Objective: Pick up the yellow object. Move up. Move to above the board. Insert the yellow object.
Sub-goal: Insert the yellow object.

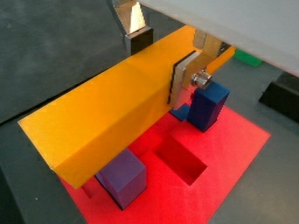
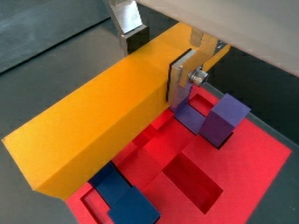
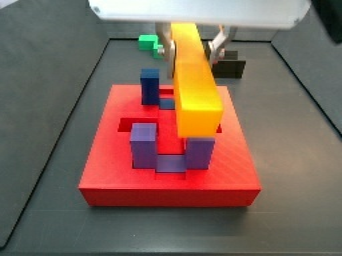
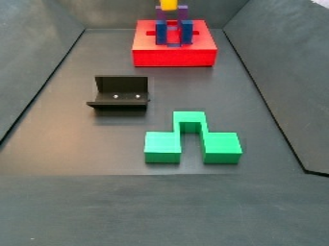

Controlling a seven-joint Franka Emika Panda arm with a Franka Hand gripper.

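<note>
The yellow object (image 1: pixel 111 114) is a long yellow-orange bar, and my gripper (image 1: pixel 162 57) is shut on it near its middle, with a silver finger (image 1: pixel 184 80) flat against its side. Both wrist views show this grip (image 2: pixel 158 54). In a side view the bar (image 3: pixel 195 75) hangs lengthwise over the red board (image 3: pixel 107 165), above the tops of the blue and purple posts (image 3: pixel 143 145), with my gripper (image 3: pixel 189 35) around its middle. In the other side view the board (image 4: pixel 174 56) is far off, and the bar (image 4: pixel 168 5) shows just above its posts.
A green notched block (image 4: pixel 190 142) and the dark fixture (image 4: pixel 119 93) stand on the grey floor, well away from the board. A side view shows the green block (image 3: pixel 150 43) and a black block (image 3: pixel 230 68) behind the board. Recessed slots (image 1: pixel 181 162) lie open in the board.
</note>
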